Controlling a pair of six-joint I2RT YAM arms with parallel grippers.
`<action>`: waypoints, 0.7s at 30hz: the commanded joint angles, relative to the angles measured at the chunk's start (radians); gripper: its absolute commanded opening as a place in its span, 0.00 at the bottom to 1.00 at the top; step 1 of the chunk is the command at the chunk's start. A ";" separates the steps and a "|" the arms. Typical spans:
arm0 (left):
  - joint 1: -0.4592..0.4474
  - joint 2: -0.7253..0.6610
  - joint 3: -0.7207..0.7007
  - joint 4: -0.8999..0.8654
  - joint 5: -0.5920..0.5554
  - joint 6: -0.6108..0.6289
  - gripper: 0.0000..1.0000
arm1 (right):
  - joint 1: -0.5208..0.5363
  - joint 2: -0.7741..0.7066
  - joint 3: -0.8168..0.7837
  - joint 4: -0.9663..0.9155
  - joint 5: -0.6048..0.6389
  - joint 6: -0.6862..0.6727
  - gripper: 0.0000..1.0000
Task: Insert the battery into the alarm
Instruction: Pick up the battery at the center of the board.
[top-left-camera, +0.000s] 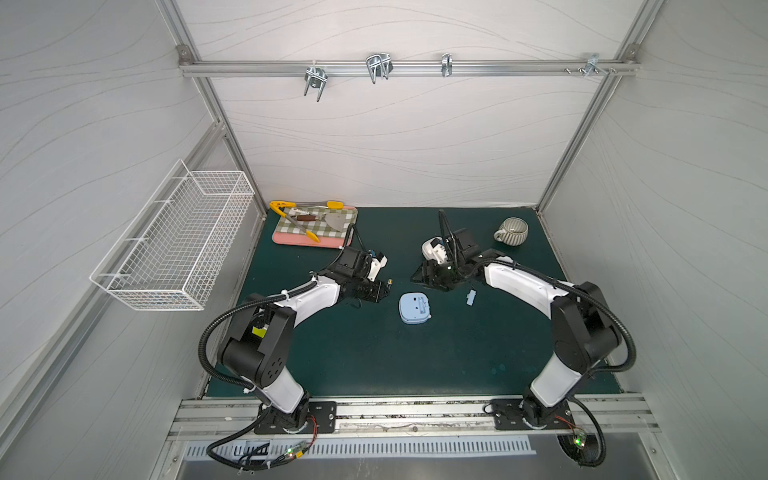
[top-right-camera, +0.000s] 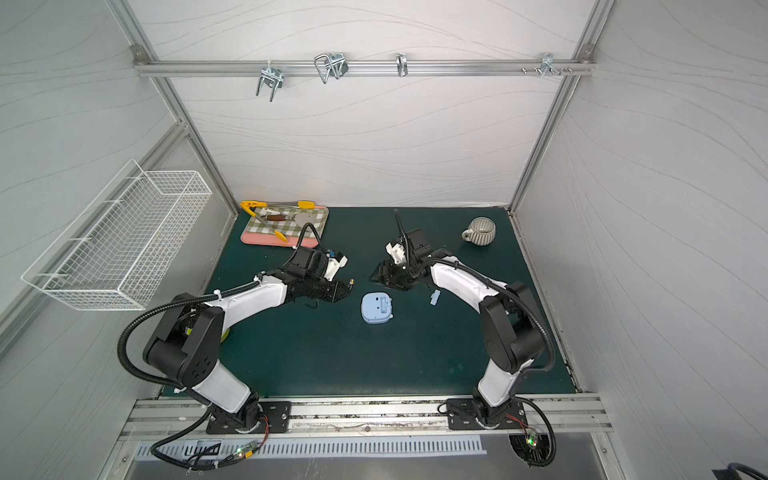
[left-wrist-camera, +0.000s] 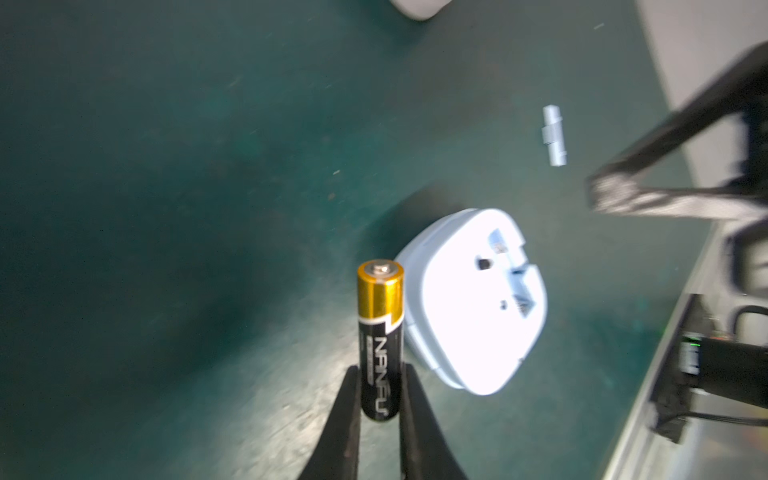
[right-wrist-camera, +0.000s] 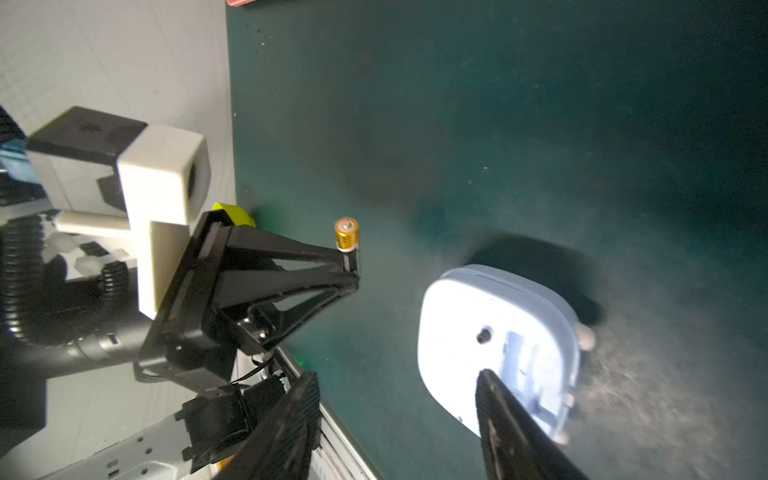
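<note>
A black and gold battery (left-wrist-camera: 380, 328) sticks out from my left gripper (left-wrist-camera: 379, 374), which is shut on its black end. In both top views the battery (top-left-camera: 390, 282) (top-right-camera: 351, 282) hangs above the mat, just left of and beyond the alarm. The light blue alarm (top-left-camera: 414, 307) (top-right-camera: 376, 307) (left-wrist-camera: 469, 303) (right-wrist-camera: 494, 332) lies face down with its battery slot uncovered. Its small blue cover (top-left-camera: 470, 297) (left-wrist-camera: 553, 135) lies apart on the mat to the right. My right gripper (top-left-camera: 415, 277) (right-wrist-camera: 397, 374) hovers open above the alarm's far side and holds nothing.
A striped mug (top-left-camera: 511, 230) stands at the back right. A checked board (top-left-camera: 345, 216) with tongs and utensils lies at the back left. A white wire basket (top-left-camera: 174, 245) hangs on the left wall. Metal hooks (top-left-camera: 378, 66) hang from the back rail.
</note>
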 joint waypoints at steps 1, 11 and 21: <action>0.004 -0.020 -0.004 0.116 0.138 -0.043 0.18 | 0.017 0.037 0.035 0.076 -0.084 0.038 0.62; 0.004 -0.028 -0.019 0.173 0.216 -0.073 0.18 | 0.045 0.109 0.085 0.087 -0.087 0.036 0.57; 0.004 -0.022 -0.016 0.177 0.244 -0.078 0.18 | 0.045 0.146 0.106 0.097 -0.101 0.052 0.41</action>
